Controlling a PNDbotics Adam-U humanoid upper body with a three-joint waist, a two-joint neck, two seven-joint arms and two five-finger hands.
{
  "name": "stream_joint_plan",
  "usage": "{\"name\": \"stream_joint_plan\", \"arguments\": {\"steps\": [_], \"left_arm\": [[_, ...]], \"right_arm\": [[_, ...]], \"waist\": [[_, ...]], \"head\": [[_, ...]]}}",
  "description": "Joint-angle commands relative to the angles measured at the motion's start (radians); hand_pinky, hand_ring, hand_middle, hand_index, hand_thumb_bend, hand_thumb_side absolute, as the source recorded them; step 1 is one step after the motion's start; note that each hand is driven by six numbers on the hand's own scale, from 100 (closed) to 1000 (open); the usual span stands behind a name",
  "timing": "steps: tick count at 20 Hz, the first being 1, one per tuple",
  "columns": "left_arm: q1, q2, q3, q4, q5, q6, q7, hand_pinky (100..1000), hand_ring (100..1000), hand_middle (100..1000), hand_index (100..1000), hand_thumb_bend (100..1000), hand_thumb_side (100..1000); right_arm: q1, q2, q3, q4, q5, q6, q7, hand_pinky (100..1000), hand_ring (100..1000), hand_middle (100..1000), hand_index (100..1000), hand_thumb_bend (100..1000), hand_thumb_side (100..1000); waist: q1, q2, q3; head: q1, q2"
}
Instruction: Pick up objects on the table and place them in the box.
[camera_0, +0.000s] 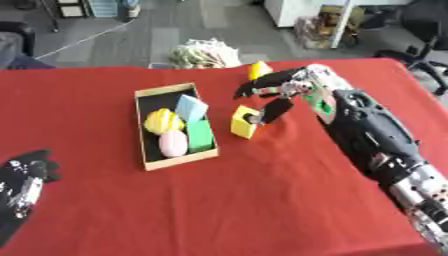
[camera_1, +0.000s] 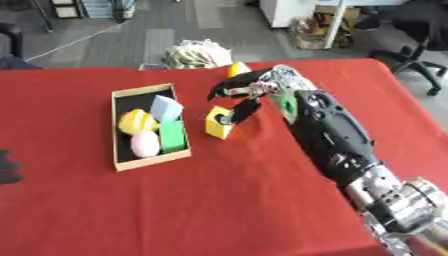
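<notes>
While four items fill the box (camera_0: 145, 131), right hand (camera_0: 278, 89) fingers (spread) touch one yellow block (camera_0: 244, 121).

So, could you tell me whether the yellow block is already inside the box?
No, the yellow block sits on the red cloth to the right of the box, outside its wall.

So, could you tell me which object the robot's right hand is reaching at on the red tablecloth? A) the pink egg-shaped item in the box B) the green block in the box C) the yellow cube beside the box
C: the right hand has its thumb against the yellow cube, just right of the cardboard box.
</notes>
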Motion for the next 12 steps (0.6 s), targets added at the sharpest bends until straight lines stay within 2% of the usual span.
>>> {"name": "stream_joint_plan", "arguments": {"steps": [1,5,7,8,9,10,11,12], "left_arm": [[-0.007,0.017,0.008,-0.011,-0.001,-0.001,-0.003,767,636,627,816,100,671],[-0.007,0.016,0.008,-0.01,-0.001,-0.001,-0.004,768,637,627,816,100,671],[-0.006,0.016,0.008,-0.01,-0.002,-0.001,-0.004,768,636,628,816,100,672],[-0.006,0.015,0.008,-0.01,-0.002,-0.001,-0.004,768,636,628,816,100,672],[-0.006,0.015,0.008,-0.01,-0.002,-0.001,-0.004,768,636,628,816,100,672],[-0.005,0.015,0.009,-0.01,-0.002,-0.001,-0.004,768,636,628,816,100,672],[-0.005,0.015,0.009,-0.01,-0.002,-0.001,-0.003,768,635,628,816,100,672],[-0.005,0.014,0.009,-0.01,-0.002,-0.001,-0.003,768,635,628,816,100,672]], "right_arm": [[-0.015,-0.004,0.003,0.013,0.031,-0.235,0.233,788,915,981,1000,223,761],[-0.015,0.005,0.003,0.024,0.056,-0.239,0.233,789,917,980,1000,240,768],[-0.015,0.009,-0.001,0.028,0.067,-0.235,0.229,784,911,975,1000,241,735],[-0.015,0.011,-0.004,0.031,0.074,-0.232,0.226,772,888,955,1000,240,681],[-0.015,0.013,-0.006,0.033,0.08,-0.229,0.222,749,849,918,1000,236,573],[-0.015,0.014,-0.009,0.036,0.085,-0.225,0.216,740,836,902,1000,237,525],[-0.015,0.015,-0.012,0.039,0.089,-0.222,0.21,684,772,832,974,216,473],[-0.015,0.016,-0.018,0.042,0.09,-0.215,0.201,648,741,801,952,192,477]], "waist": [[-0.012,-0.022,0.0],[-0.012,-0.022,-0.001],[-0.011,-0.022,-0.001],[-0.011,-0.021,-0.001],[-0.01,-0.021,-0.001],[-0.01,-0.021,0.0],[-0.01,-0.021,-0.001],[-0.009,-0.021,-0.001]], "head": [[0.0,-0.006],[0.0,-0.006],[-0.001,-0.007],[-0.001,-0.007],[-0.001,-0.008],[-0.001,-0.008],[-0.001,-0.009],[0.0,-0.009]]}}
